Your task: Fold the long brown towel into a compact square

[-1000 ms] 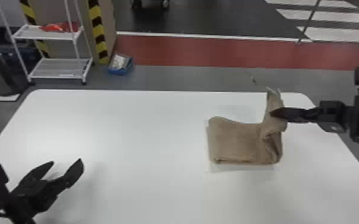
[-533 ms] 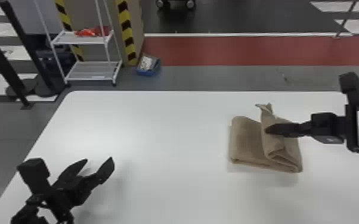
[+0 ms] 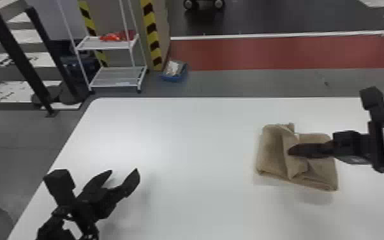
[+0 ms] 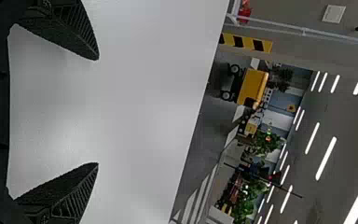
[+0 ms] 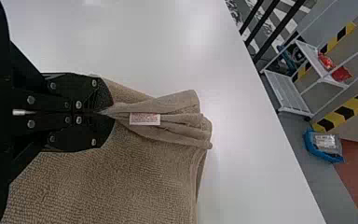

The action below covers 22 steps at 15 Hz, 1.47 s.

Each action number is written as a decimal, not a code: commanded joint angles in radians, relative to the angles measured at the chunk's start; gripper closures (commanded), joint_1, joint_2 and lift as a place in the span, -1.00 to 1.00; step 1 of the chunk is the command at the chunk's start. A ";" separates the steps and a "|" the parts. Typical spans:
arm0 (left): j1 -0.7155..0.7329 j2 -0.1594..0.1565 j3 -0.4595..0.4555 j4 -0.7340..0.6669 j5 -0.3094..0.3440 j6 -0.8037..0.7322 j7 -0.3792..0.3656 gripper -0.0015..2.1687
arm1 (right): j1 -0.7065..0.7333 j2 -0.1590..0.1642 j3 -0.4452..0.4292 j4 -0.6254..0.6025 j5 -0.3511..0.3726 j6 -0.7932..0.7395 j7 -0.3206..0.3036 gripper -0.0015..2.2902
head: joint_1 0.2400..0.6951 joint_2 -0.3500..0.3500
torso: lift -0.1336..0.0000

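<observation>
Since the earlier head views, my right pincer point(image 3: 291, 150) has moved leftward and down relative to the brown towel point(image 3: 269, 150), and the flap that stood up at the towel's right end now leans over its middle. My view has swung too, so the room sits further right in it.

At the left, my left pincer point(image 3: 123, 174) hangs wide, its two fingers well apart above the surface point(image 3: 185, 153). The towel is on the right part of the surface, folded into a rough, layered block, its lifted flap creased. My right pincer comes in from the right, closed on a gathered bit of that flap.

The head view gives me the towel's whole outline; the right wrist view adds the pleats past my fingertips and a small white label point(image 5: 144, 119) there. From the left wrist I get a yellow cart point(image 4: 252, 87), green plants point(image 4: 266, 141) and ceiling lights point(image 4: 326, 158).

The surface is smooth and white with a rounded far corner. Beyond it, left to right, I see black posts point(image 3: 19, 54), a white rack point(image 3: 103, 44) with something red on it, yellow-and-black stripes point(image 3: 151, 28), a blue tray point(image 3: 172, 77) on the grey floor and a red floor band point(image 3: 264, 53).
</observation>
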 commanded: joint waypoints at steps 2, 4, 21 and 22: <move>0.002 0.000 0.000 -0.002 0.004 -0.001 -0.001 -0.93 | 0.006 0.012 0.001 0.012 0.010 0.003 -0.015 0.10 | 1.00 0.33 | -0.80; 0.002 0.000 0.000 -0.005 0.004 -0.001 -0.003 -0.93 | 0.016 0.023 -0.039 0.012 0.000 -0.021 -0.015 0.10 | 1.00 0.33 | -0.80; 0.014 0.000 0.009 -0.010 0.004 -0.013 -0.007 -0.93 | 0.013 0.084 -0.053 0.100 -0.063 -0.172 -0.069 0.10 | 1.00 0.39 | -0.80; 0.014 0.000 0.009 -0.010 0.004 -0.013 -0.007 -0.93 | 0.016 0.086 -0.038 0.100 -0.065 -0.160 -0.062 0.10 | 1.00 0.40 | -0.80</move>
